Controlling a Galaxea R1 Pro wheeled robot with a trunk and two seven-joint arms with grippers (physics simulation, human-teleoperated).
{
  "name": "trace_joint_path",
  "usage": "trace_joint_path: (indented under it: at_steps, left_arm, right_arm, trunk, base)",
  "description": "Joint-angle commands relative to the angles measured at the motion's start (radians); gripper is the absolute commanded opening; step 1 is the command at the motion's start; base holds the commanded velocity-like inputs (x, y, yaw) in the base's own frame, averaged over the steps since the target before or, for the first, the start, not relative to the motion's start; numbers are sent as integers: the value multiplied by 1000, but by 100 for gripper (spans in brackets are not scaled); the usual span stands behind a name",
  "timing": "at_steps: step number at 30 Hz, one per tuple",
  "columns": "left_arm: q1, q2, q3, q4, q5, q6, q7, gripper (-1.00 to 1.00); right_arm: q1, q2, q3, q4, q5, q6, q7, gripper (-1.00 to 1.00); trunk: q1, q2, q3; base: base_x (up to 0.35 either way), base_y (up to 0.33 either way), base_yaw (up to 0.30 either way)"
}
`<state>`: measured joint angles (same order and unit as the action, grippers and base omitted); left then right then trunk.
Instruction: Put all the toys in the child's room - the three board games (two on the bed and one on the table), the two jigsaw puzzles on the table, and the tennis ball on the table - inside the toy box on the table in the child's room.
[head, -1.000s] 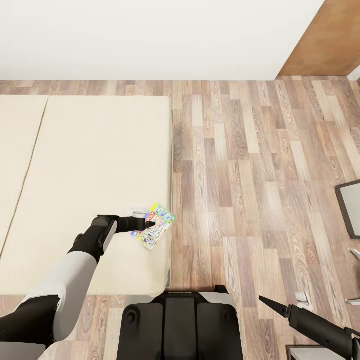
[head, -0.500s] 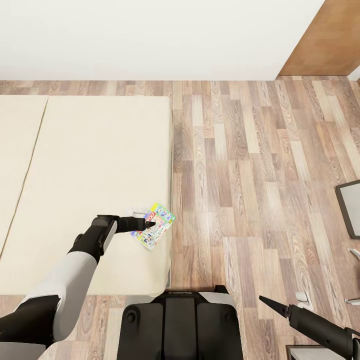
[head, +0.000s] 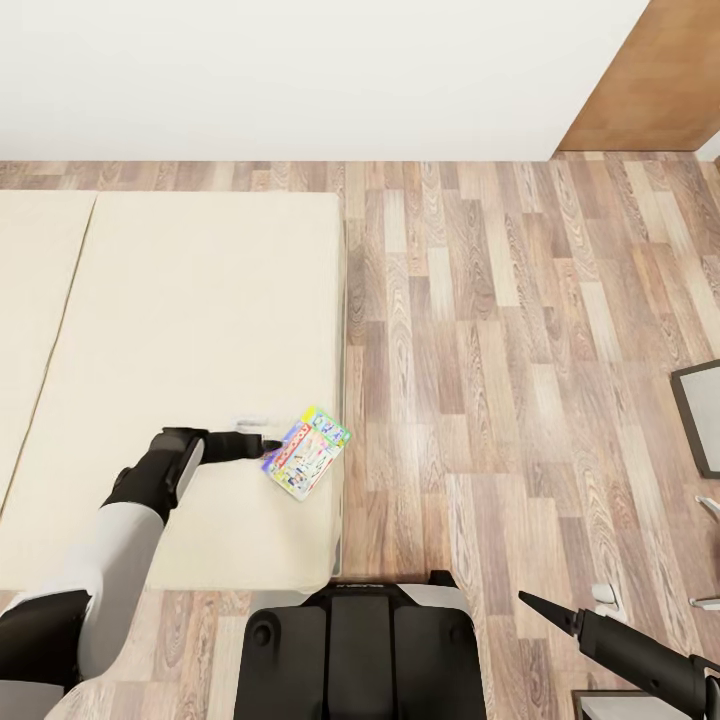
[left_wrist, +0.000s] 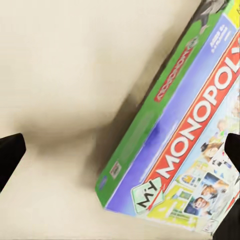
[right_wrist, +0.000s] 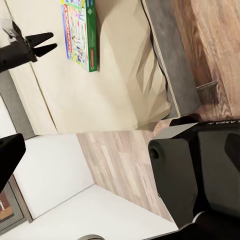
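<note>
1. Standing by the bed (head: 190, 300), I see the board game (head: 306, 453) lying flat on the mattress, close to the bed's right edge and near corner, with wooden floor (head: 500, 350) to its right.
2. The left gripper (head: 268, 446) sits low over the mattress just to the left of the box, its fingers spread a little and holding nothing; its tips look to be at the box's left edge, though I can't tell if they touch.
3. From the left wrist view, the box (left_wrist: 180, 135) lies skewed across the line of the fingers, its green side wall facing them.
4. To grip it well, I'd say one finger should go above the lid and one under the bottom, so the wrist wants turning to square up with that green edge.
5. The box being flat on soft bedding, I'd judge pressing a fingertip into the mattress beneath the edge will help; pushing sideways risks sliding it off the bed.
6. The right gripper (head: 535, 604) hangs over the floor at the near right, well apart, its fingers spread and empty.
</note>
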<state>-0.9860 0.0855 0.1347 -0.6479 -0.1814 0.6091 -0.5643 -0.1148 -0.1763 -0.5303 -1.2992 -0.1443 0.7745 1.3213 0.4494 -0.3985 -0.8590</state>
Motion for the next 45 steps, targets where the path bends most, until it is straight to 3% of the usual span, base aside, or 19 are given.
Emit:
trace_joint_path:
  at_steps: [1,5,11,13,17,22,23,26,27,30,35,43,45]
  left_arm:
    - [0,9,8,-6,-9,12,-10,100]
    - [0,42,32,-44,-7,47,-12,100]
    - [2,64,102,-110,-7,103,-12,100]
    - [4,81,137,-144,-7,144,-15,100]
    - [11,123,184,-214,-6,219,-76,100]
    - [39,174,211,-273,-11,303,-250,100]
    - [58,194,215,-284,-12,324,-314,100]
    - [93,225,224,-294,-11,353,-406,100]
    - [117,241,230,-300,-10,369,-464,100]
    - [158,261,239,-308,-10,390,-567,100]
    - [216,272,256,-312,-10,400,-672,100]
    - [349,273,328,-325,-8,391,-862,100]
    - [391,276,365,-327,-9,383,-929,100]
  right_arm:
    - [-1,0,0,0,-3,8,1,100]
    - [0,0,0,0,-3,8,2,100]
    - [-1,-1,0,0,-4,8,3,100]
    - [-1,-1,0,0,-4,8,4,100]
    - [0,-2,0,0,-5,8,4,100]
    - [0,-1,-5,-2,-8,7,5,100]
    - [0,-1,-10,-3,-9,7,6,100]
    - [1,-1,-21,-4,-10,7,7,100]
    - [2,0,-31,-5,-11,5,9,100]
    - [4,1,-54,-8,-13,-8,11,100]
    - [4,2,-82,-10,-15,-26,25,100]
    - [6,3,-100,-11,-13,-40,87,100]
    - [6,3,-101,-11,-13,-45,96,100]
  trunk:
    - [1,-1,-1]
    - [1,-1,-1]
    - [1,-1,-1]
    - [1,-1,-1]
    - [1,-1,-1]
    - [1,-1,-1]
    - [1,-1,-1]
    - [1,-1,-1]
    - [1,-1,-1]
    - [1,-1,-1]
    - [1,-1,4]
    - [1,-1,16]
    - [1,-1,19]
  base:
    - [0,0,0]
    - [0,0,0]
    - [0,0,0]
    - [0,0,0]
    - [0,0,0]
    - [0,0,0]
    - [0,0,0]
    - [0,0,0]
    - [0,0,0]
    - [0,0,0]
    - [0,0,0]
    - [0,0,0]
    - [0,0,0]
